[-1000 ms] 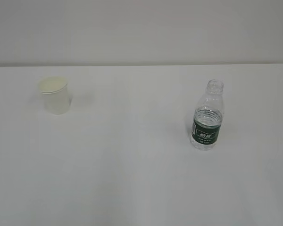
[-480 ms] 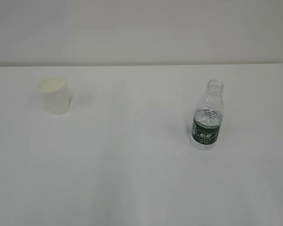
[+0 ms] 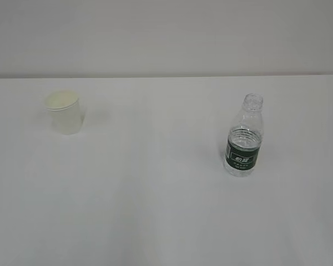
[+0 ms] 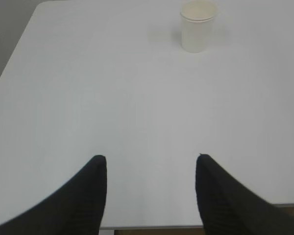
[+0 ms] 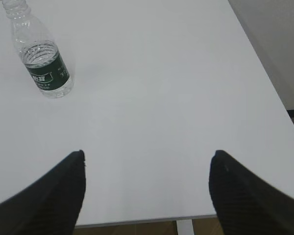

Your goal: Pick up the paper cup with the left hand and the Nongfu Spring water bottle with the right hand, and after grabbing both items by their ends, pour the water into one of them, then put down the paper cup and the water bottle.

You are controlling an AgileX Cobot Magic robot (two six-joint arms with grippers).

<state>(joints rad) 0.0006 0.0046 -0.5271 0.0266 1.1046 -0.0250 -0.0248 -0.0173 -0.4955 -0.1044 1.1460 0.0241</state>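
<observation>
Jaws: both sets apart, empty | paper cup (image 3: 63, 112) upright, tabletop (image 3: 155, 194) far left | water bottle (image 3: 244, 136) upright, neck up, right, well apart | nothing between them.

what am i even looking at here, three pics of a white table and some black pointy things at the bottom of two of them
It is a robot with two arms, each ending in a two-finger gripper and carrying a small camera at its wrist.

One picture is taken from in front, looking down at a slant at the white table. It shows a white paper cup on the left and a clear, capless water bottle with a green label on the right, both upright and far apart. No arm shows in it.

The other two pictures come from the wrist cameras. The black shapes are gripper fingers. The left gripper looks toward the cup; the right gripper looks toward the bottle. Both are open near the table's front edge and hold nothing.
</observation>
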